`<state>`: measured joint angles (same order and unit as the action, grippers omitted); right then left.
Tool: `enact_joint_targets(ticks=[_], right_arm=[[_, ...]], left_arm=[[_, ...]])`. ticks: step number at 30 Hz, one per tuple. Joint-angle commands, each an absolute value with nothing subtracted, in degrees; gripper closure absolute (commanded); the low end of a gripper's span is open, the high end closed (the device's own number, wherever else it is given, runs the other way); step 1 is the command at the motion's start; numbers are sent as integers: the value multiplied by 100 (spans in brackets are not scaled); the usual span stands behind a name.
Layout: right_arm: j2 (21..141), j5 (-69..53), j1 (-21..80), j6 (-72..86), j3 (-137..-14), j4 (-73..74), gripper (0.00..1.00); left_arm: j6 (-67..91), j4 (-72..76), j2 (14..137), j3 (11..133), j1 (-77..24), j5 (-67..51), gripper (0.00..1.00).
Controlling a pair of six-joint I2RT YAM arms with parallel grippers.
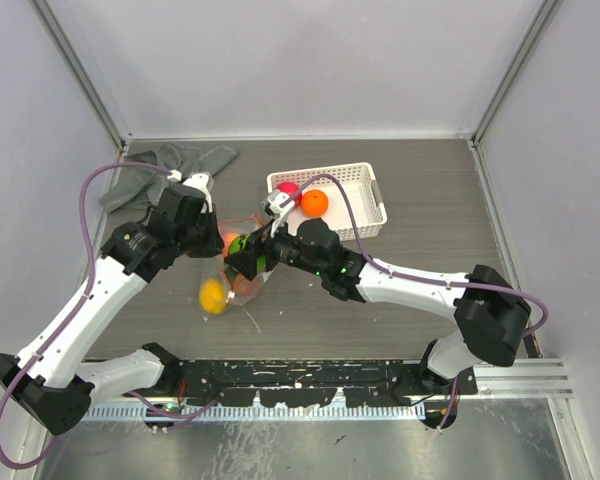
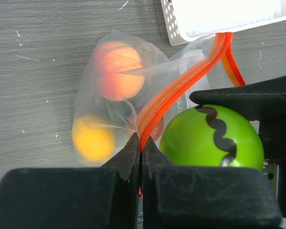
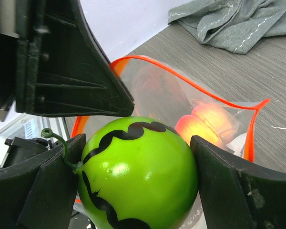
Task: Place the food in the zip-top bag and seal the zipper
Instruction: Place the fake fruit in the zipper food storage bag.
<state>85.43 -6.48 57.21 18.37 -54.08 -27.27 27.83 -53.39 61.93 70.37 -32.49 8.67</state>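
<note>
The left hand [image 2: 142, 148] was pinched shut on the zipper [image 2: 181, 86] of the bag [image 2: 93, 71], which it held up. Inside the bag sat a peach fruit [image 2: 119, 71] and a yellow fruit [image 2: 92, 138]. At the bag's mouth, the right hand [image 3: 138, 162] gripped a green fruit [image 2: 209, 138] between wide-set fingers. Right of the bag, a basket [image 1: 365, 215] held an orange fruit [image 1: 314, 202].
</note>
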Motion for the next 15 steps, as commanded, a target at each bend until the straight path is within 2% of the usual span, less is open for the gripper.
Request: enact_joint_targets(ticks=[1, 8, 15], right_arm=[[8597, -510, 5745, 1833, -5618, -2983, 36], [8614, -501, 5745, 1787, -5683, -2851, 17], [8540, -507, 5751, 1752, -5726, -2737, 8]], left_arm=[[2843, -5019, 6012, 7135, -3226, 767, 100], [2848, -4994, 6023, 7092, -3226, 766, 100], [2840, -4983, 6029, 7046, -3226, 765, 100]])
